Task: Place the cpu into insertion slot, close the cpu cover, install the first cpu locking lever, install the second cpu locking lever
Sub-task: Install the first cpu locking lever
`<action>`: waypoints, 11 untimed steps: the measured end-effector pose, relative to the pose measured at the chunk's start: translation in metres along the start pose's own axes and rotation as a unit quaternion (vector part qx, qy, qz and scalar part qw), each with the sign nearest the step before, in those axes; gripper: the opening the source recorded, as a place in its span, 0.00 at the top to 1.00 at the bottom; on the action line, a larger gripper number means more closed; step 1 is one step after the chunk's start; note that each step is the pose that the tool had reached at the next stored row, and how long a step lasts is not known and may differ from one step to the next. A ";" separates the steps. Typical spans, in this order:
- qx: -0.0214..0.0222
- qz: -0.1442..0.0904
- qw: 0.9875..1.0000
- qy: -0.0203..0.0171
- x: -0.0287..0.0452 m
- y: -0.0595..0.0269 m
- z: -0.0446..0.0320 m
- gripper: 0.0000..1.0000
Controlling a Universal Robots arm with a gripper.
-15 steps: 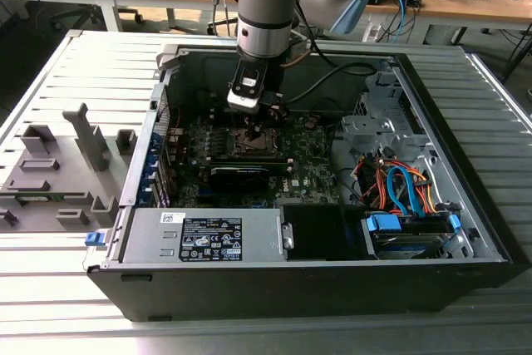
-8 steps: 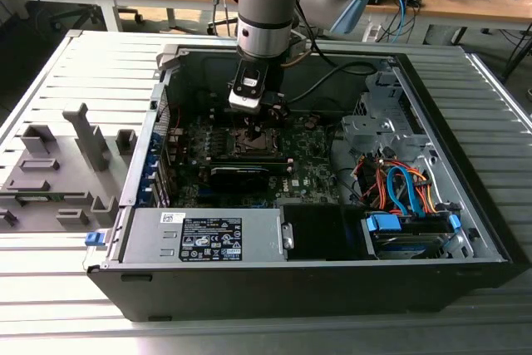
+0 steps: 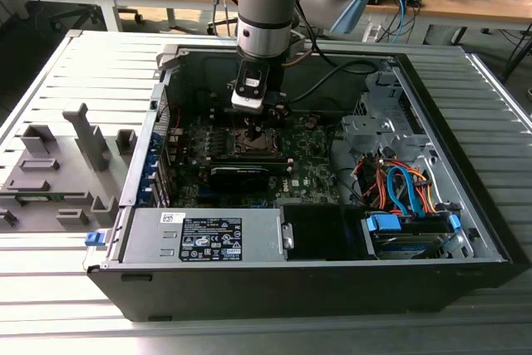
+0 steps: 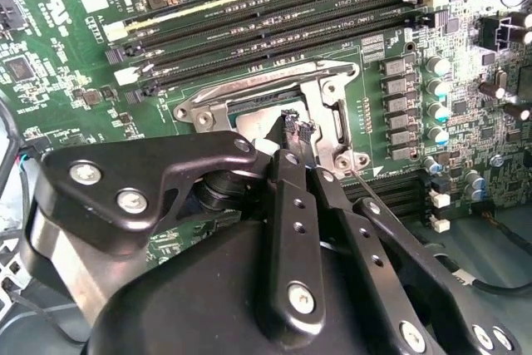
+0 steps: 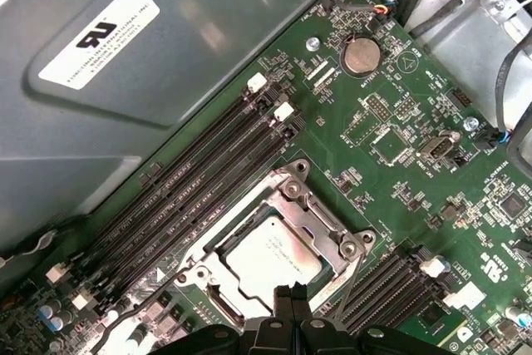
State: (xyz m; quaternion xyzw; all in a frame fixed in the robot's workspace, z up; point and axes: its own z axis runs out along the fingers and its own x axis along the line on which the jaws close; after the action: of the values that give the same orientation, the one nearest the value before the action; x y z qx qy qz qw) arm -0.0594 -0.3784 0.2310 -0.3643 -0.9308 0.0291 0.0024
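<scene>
Currently, I am keeping my black two-fingered pincer [image 5: 292, 290] closed and empty, close by the small silver-grey square cpu [image 5: 270, 255], which is sitting beneath the silver frame-shaped cpu cover [image 5: 320, 220]. Just beside my tips, the thin wire locking lever [image 5: 351, 276] probably calls for steady pressing that stays clear of the chip.

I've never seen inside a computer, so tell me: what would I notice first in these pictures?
First comes the big robot arm reaching down into the open computer case in the exterior view. Then there is the bright green circuit board in the first wrist view, with a shiny silver chip sitting inside a metal frame. The black gripper hangs right at the chip's edge.
</scene>
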 end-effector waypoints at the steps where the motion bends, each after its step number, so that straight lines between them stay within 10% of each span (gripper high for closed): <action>1: 0.000 -0.002 1.000 0.000 0.0000 0.0000 0.0000 0.89; 11: 0.000 -0.021 1.000 -0.001 0.0000 0.0000 0.0000 0.89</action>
State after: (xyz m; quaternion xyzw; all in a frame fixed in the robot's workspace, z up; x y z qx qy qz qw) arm -0.0594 -0.3784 0.2310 -0.3443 -0.9384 0.0292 0.0018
